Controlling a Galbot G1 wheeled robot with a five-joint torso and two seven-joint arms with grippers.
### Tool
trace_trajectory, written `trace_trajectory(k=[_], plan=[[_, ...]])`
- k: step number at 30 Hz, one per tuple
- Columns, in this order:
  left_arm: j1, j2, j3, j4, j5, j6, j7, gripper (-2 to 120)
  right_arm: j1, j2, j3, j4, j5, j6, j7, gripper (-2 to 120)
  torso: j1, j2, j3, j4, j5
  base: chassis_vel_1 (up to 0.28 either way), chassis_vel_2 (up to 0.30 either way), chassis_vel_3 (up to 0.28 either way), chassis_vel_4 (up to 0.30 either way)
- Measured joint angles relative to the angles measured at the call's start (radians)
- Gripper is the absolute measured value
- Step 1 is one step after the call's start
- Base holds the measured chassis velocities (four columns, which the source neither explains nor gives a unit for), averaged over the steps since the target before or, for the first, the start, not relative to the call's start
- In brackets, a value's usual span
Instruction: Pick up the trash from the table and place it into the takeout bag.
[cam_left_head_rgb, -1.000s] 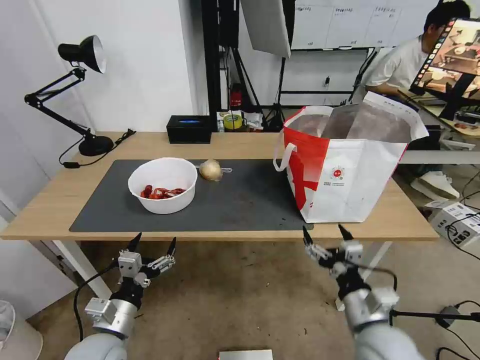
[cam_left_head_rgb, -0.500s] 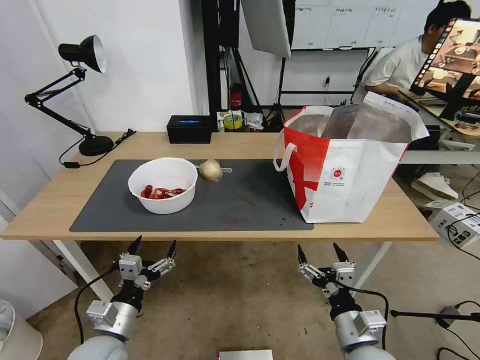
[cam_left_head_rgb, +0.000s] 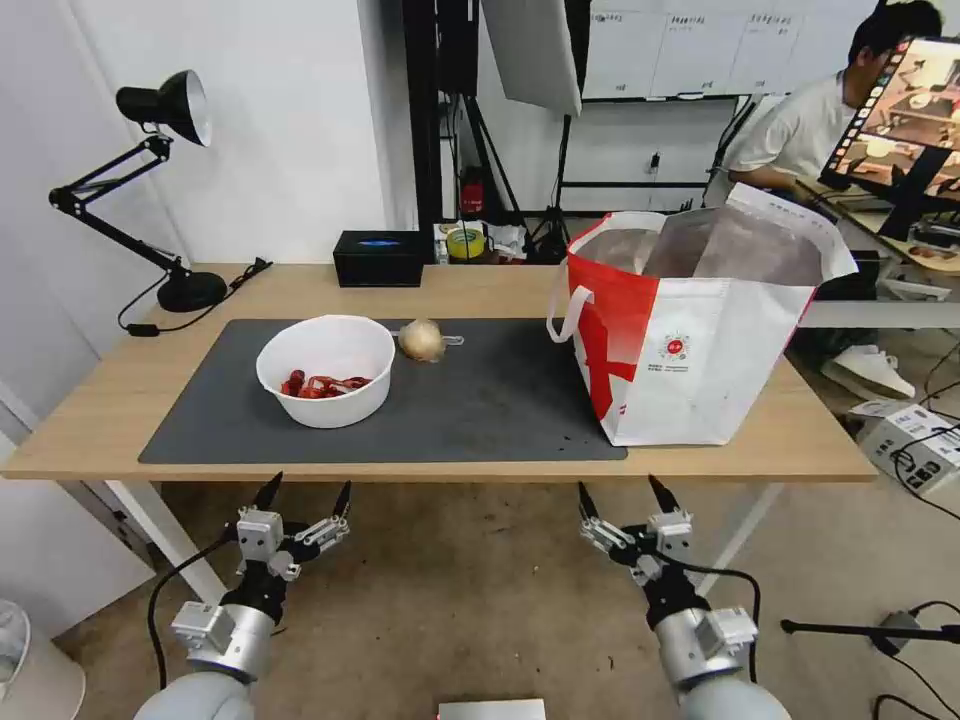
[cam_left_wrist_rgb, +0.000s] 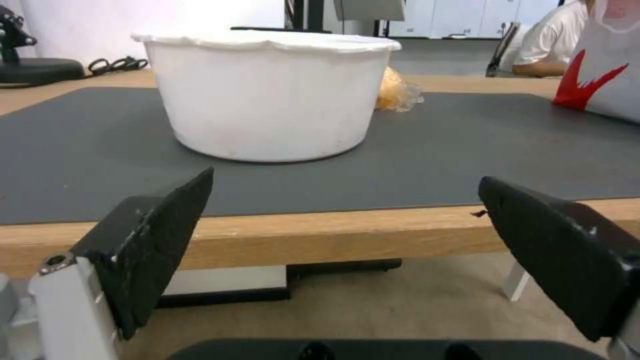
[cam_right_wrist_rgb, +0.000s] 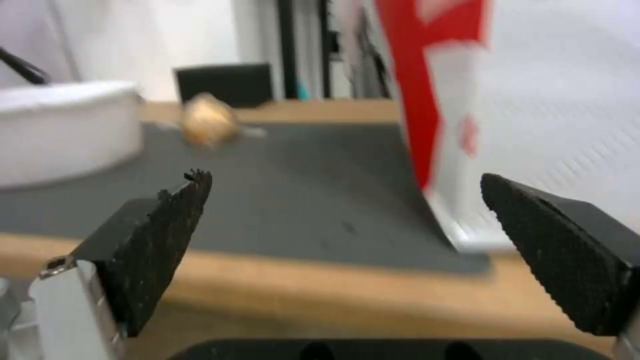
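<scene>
The white bowl (cam_left_head_rgb: 326, 369) with red scraps is set on the left part of the dark mat (cam_left_head_rgb: 480, 400), the tan ball (cam_left_head_rgb: 422, 340) just beside it, both apparently left within reach for collection. The takeout bag (cam_left_head_rgb: 690, 340) is stood upright and open-mouthed at the right end of the table (cam_left_head_rgb: 80, 430), ready to be filled. Below the table's front edge, the left gripper (cam_left_head_rgb: 305, 493) is held upward with jaws apart and empty; the right gripper (cam_left_head_rgb: 620, 498) is likewise raised, parted and empty.

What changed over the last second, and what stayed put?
The right gripper, open and empty, drew back from the table edge near the takeout bag, moving lower and leftward. The left gripper, white bowl and onion-like ball stayed put.
</scene>
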Motion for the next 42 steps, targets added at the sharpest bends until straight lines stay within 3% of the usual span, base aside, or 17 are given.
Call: trace_trajectory(k=[7,15,22,29,42], plan=[[0.003,-0.002,-0.009,-0.001,-0.001,0.000,0.000,100,0.246,-0.104,-0.137,-0.041,0.126,-0.072,-0.028,100,0.000,0.000,0.000,-0.0003,0.0001,0.000,0.000,0.000,0.000],[0.004,-0.006,-0.011,0.000,-0.001,0.000,0.000,100,0.506,-0.101,-0.281,-0.152,0.222,-0.114,-0.029,100,0.000,0.000,0.000,-0.0002,0.0001,0.000,0.000,0.000,0.000],[0.005,-0.008,-0.016,0.008,0.000,0.000,-0.001,100,0.714,-0.030,-0.406,-0.294,0.284,-0.132,-0.009,100,0.000,0.000,0.000,-0.0003,0.0000,0.000,0.000,0.000,0.000],[0.006,-0.006,-0.024,0.013,-0.001,-0.002,-0.001,100,0.955,0.098,-0.525,-0.523,0.321,-0.133,-0.002,100,0.000,0.000,0.000,-0.0002,0.0000,0.000,0.000,0.000,0.000],[0.017,-0.004,-0.031,0.009,-0.002,-0.004,-0.001,100,1.187,0.306,-0.638,-0.912,0.356,-0.126,-0.055,100,0.000,0.000,0.000,-0.0002,-0.0001,0.000,0.000,0.000,0.000]])
